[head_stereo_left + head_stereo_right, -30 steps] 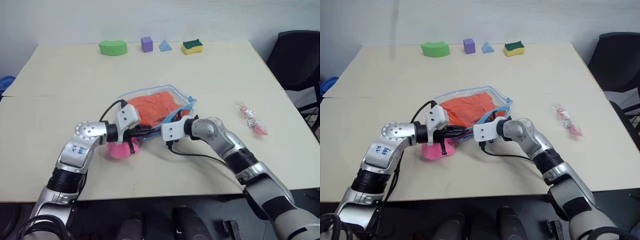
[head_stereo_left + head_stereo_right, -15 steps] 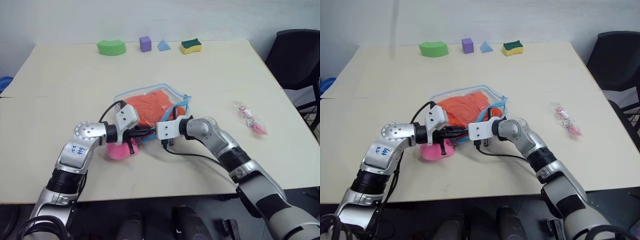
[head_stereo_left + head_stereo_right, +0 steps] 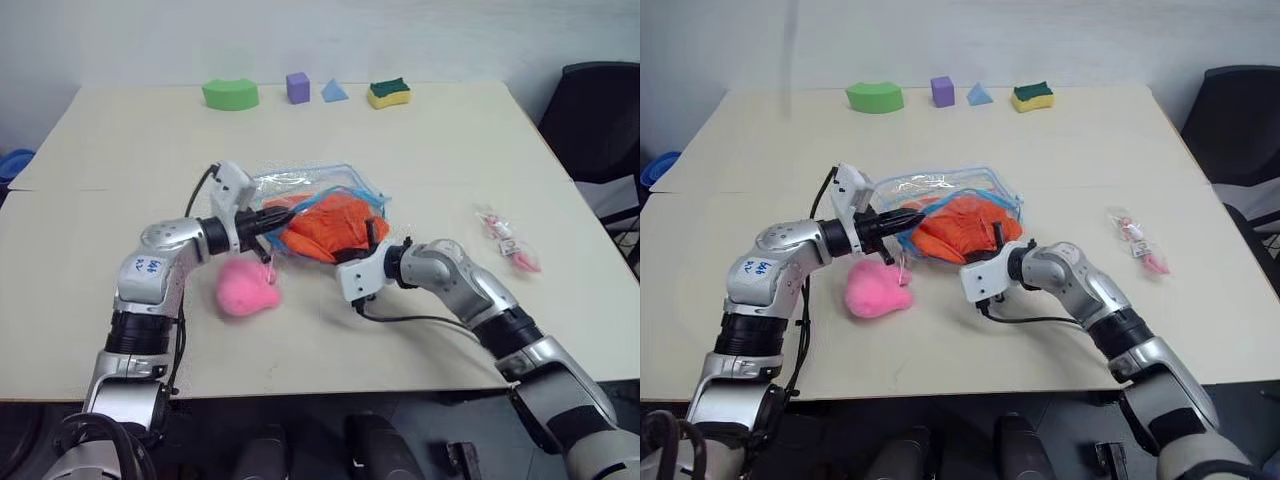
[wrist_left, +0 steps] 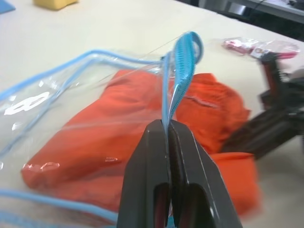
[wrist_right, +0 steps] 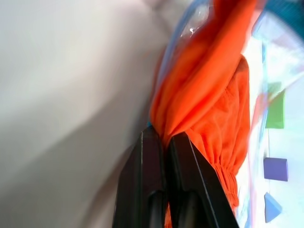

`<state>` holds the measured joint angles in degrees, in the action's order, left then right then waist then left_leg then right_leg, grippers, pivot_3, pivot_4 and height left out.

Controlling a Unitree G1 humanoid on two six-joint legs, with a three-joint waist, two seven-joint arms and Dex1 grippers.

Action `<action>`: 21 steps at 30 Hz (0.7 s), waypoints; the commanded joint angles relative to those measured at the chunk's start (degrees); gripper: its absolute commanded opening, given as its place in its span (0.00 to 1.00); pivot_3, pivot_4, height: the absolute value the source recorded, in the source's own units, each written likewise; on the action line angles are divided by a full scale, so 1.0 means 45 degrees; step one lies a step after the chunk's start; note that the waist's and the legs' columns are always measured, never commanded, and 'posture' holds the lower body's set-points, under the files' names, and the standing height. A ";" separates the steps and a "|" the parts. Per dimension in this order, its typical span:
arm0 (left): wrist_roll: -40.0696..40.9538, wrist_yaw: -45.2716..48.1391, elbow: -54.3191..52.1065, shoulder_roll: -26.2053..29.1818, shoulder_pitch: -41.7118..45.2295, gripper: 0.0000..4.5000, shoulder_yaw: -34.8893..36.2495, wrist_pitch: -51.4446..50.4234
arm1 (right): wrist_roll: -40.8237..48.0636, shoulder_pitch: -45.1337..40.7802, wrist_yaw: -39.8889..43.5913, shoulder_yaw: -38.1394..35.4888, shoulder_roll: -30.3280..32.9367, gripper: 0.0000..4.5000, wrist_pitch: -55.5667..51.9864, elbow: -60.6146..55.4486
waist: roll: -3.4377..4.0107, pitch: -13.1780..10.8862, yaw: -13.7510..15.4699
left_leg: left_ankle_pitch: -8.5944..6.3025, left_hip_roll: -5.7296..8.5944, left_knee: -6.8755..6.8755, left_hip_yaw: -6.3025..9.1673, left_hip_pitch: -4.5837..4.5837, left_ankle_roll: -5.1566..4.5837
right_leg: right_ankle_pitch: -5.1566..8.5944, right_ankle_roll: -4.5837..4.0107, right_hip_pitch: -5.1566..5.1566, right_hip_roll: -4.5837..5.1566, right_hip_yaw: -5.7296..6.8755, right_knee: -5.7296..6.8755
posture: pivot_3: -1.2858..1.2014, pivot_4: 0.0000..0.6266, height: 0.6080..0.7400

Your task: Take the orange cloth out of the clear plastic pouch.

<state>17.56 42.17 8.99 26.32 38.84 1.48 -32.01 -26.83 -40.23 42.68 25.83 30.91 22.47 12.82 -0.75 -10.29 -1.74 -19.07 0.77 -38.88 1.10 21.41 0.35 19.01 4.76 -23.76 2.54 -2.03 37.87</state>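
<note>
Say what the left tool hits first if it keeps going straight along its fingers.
The left tool is already shut on the clear plastic pouch's blue zipper trim. Pushed on, it would probably meet the bunched orange cloth next, then perhaps the right tool; depth is unclear.

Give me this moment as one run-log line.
left gripper: shut on clear plastic pouch zipper trim | right gripper: shut on orange cloth | cloth: partly out of pouch

I see the clear plastic pouch [image 3: 318,190] as glossy, glinting film with ribbed light blue zipper trim [image 4: 184,57]. The orange cloth [image 3: 335,228] looks soft, matt, creased fabric. The pink heart [image 3: 246,288] is fuzzy plush. The worktop [image 3: 420,150] is smooth, matt and pale. My left pincer [image 4: 168,137] fingers are smooth black plastic.
</note>
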 commanded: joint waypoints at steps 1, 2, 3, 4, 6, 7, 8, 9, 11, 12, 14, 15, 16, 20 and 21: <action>-0.0664 -0.0383 0.0225 0.0106 0.0066 0.00 -0.0186 0.0878 | 0.1025 0.0466 0.0567 -0.0644 0.0451 0.01 0.0048 -0.1787 | 0.0000 0.0000 0.0010 | 0.0000 0.0000 -0.0002 0.0000 0.0000 0.0000 | 0.0000 0.0000 0.0000 0.0000 0.0000 -0.0007 | 0.52 0.24 1.00; -0.0934 -0.0382 0.0320 0.0166 0.0025 0.00 -0.0372 0.1210 | 0.1231 0.0691 0.0700 -0.0826 0.0653 0.01 -0.0038 -0.2162 | 0.0000 0.0000 0.0029 | 0.0000 0.0000 -0.0003 0.0000 0.0001 0.0001 | 0.0000 0.0000 0.0000 0.0000 -0.0001 -0.0008 | 0.52 0.24 1.00; -0.1217 -0.0446 0.0479 0.0212 0.0002 0.00 -0.0515 0.1517 | 0.1488 0.0958 0.0882 -0.1039 0.0956 0.01 -0.0043 -0.2536 | 0.0000 0.0000 0.0037 | -0.0001 0.0000 -0.0004 0.0000 0.0001 0.0001 | 0.0000 0.0000 0.0001 0.0001 -0.0001 -0.0014 | 0.52 0.24 1.00; -0.1465 -0.0517 0.0642 0.0258 -0.0014 0.00 -0.0623 0.1800 | 0.1767 0.1246 0.1113 -0.1212 0.1355 0.01 0.0106 -0.2872 | 0.0000 0.0000 0.0043 | -0.0001 0.0001 -0.0005 0.0000 0.0001 0.0002 | 0.0000 0.0000 0.0002 0.0002 -0.0001 -0.0022 | 0.52 0.24 1.00; -0.1791 -0.0463 0.0846 0.0381 -0.0091 0.00 -0.0779 0.2296 | 0.2184 0.1900 0.1556 -0.1562 0.2301 0.01 0.0466 -0.3393 | -0.0002 -0.0001 0.0087 | -0.0001 0.0005 -0.0008 0.0001 0.0001 0.0001 | 0.0000 0.0000 0.0005 0.0007 0.0000 -0.0030 | 0.52 0.24 1.00; -0.1908 -0.0362 0.0863 0.0462 -0.0160 0.00 -0.0848 0.2508 | 0.2329 0.2245 0.1733 -0.1745 0.2800 0.01 0.0639 -0.3578 | -0.0002 -0.0001 0.0125 | -0.0002 0.0006 -0.0012 0.0001 0.0002 0.0001 | 0.0000 0.0000 0.0007 0.0007 -0.0001 -0.0033 | 0.52 0.24 1.00; -0.2031 -0.0170 0.0755 0.0649 -0.0326 0.00 -0.0941 0.2719 | 0.2517 0.2817 0.1934 -0.2030 0.3508 0.01 0.0860 -0.3752 | -0.0002 -0.0001 0.0155 | -0.0003 0.0011 -0.0013 0.0001 0.0002 -0.0001 | 0.0000 0.0000 0.0007 0.0013 0.0000 -0.0037 | 0.52 0.24 1.00; -0.2123 0.0004 0.0626 0.0818 -0.0489 0.00 -0.1011 0.2910 | 0.2674 0.3303 0.2065 -0.2287 0.4073 0.01 0.1030 -0.3888 | -0.0002 -0.0001 0.0179 | -0.0004 0.0011 -0.0012 0.0000 0.0002 -0.0003 | 0.0000 0.0000 0.0008 0.0013 -0.0001 -0.0045 | 0.52 0.24 1.00; -0.2185 0.0591 0.0018 0.1379 -0.1026 0.00 -0.1114 0.3218 | 0.3028 0.4443 0.2165 -0.3129 0.5236 0.01 0.1131 -0.4066 | -0.0002 -0.0001 0.0244 | -0.0005 0.0010 -0.0005 -0.0002 0.0001 -0.0006 | 0.0000 0.0000 0.0009 0.0013 -0.0004 -0.0053 | 0.52 0.24 1.00; -0.2163 0.0899 -0.0292 0.1653 -0.1291 0.00 -0.1144 0.3330 | 0.3157 0.4898 0.2107 -0.3540 0.5632 0.01 0.1075 -0.4091 | -0.0002 -0.0001 0.0220 | -0.0006 0.0010 0.0003 -0.0005 0.0000 -0.0006 | 0.0000 0.0000 0.0008 0.0012 -0.0008 -0.0053 | 0.52 0.24 1.00; -0.2226 0.1716 -0.0989 0.2550 -0.2134 0.00 -0.1170 0.3866 | 0.3375 0.6064 0.1778 -0.4691 0.6354 0.01 0.0807 -0.3966 | -0.0001 -0.0001 0.0143 | -0.0006 0.0002 0.0010 -0.0016 -0.0005 -0.0007 | 0.0000 0.0000 0.0005 0.0006 -0.0019 -0.0048 | 0.52 0.24 1.00; -0.2302 0.1957 -0.1242 0.2919 -0.2467 0.00 -0.1159 0.4101 | 0.3406 0.6514 0.1611 -0.5118 0.6538 0.01 0.0693 -0.3905 | -0.0001 -0.0001 0.0117 | -0.0006 -0.0001 0.0018 -0.0019 -0.0019 -0.0006 | 0.0001 -0.0001 0.0011 0.0005 -0.0023 -0.0046 | 0.52 0.24 1.00; -0.2368 0.2229 -0.1494 0.3332 -0.2855 0.00 -0.1108 0.4393 | 0.3385 0.6953 0.1382 -0.5592 0.6658 0.01 0.0522 -0.3789 | -0.0001 -0.0001 0.0092 | -0.0005 -0.0002 0.0031 -0.0020 -0.0027 -0.0006 | 0.0001 -0.0001 0.0015 0.0005 -0.0025 -0.0048 | 0.52 0.24 1.00; -0.2263 0.3187 -0.2256 0.4718 -0.4246 0.00 -0.0704 0.5259 | 0.3461 0.7820 0.0486 -0.6964 0.6353 0.01 -0.0972 -0.3403 | 0.0000 0.0000 0.0022 | -0.0005 -0.0003 0.0069 -0.0026 -0.0065 -0.0008 | 0.0001 -0.0002 0.0038 0.0005 -0.0039 -0.0060 | 0.52 0.24 1.00; -0.2226 0.3360 -0.2356 0.4996 -0.4504 0.00 -0.0603 0.5404 | 0.3490 0.7897 0.0254 -0.7130 0.6185 0.01 -0.1370 -0.3306 | 0.0000 0.0000 0.0029 | -0.0004 -0.0003 0.0080 -0.0028 -0.0069 -0.0010 | 0.0002 -0.0003 0.0036 0.0006 -0.0042 -0.0061 | 0.52 0.24 1.00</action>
<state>7.63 55.36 -0.18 46.88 20.39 -2.57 -8.96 -12.22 -4.94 46.25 -2.80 59.69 19.25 -2.02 -0.75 -10.29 -1.61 -19.09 0.76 -38.51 0.98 21.10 0.29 19.02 4.75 -23.60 2.57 -2.22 37.58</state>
